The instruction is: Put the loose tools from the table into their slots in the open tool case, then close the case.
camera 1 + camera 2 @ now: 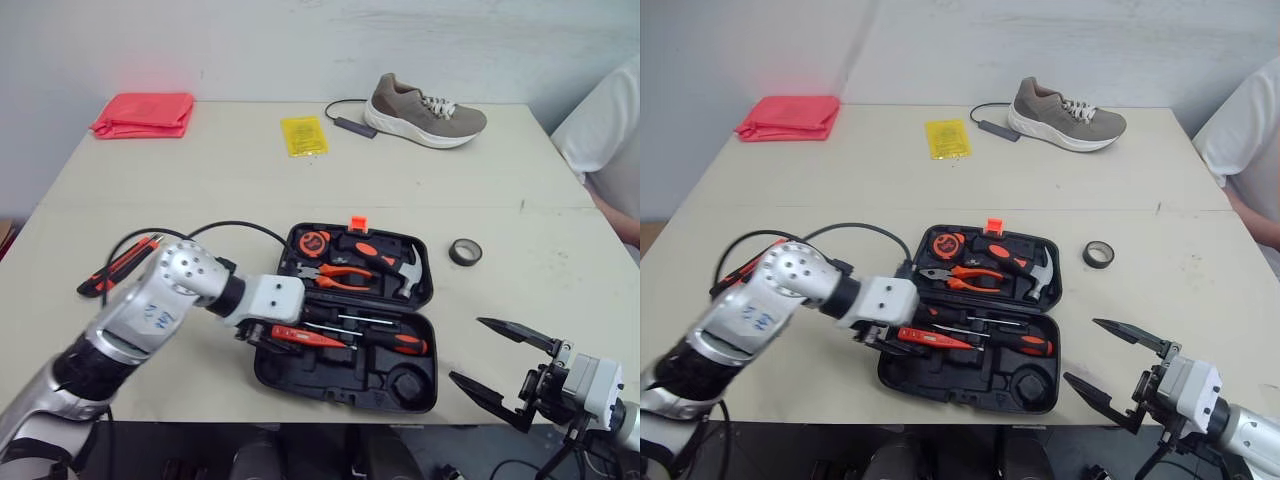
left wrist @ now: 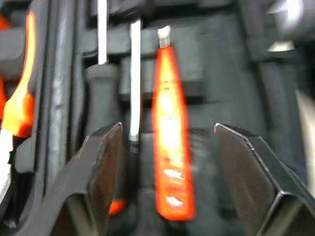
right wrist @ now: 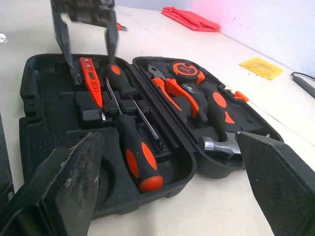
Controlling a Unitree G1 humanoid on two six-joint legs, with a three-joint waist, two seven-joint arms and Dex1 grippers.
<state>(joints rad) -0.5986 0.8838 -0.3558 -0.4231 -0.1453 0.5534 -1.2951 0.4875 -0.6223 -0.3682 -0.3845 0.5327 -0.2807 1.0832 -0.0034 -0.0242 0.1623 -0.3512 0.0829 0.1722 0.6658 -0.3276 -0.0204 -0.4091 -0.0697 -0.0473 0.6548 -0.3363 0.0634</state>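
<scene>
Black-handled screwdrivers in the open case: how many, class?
2, head to tail in the near half of the tool case: left screwdriver beside the orange tester, right screwdriver past it.

Head stereo pair looks forward and down over the desk (image 1: 250,190), whole tool case (image 1: 330,385) in frame. Left wrist cam hangs super close over the case's orange tester screwdriver (image 2: 170,132); right wrist cam eyes the same case low from its right end.

Left of the tool case (image 1: 345,385), the left arm (image 1: 150,310) hides half an orange-black tool (image 1: 115,268); right of it, a person (image 1: 610,130) is cut off at the edge
</scene>
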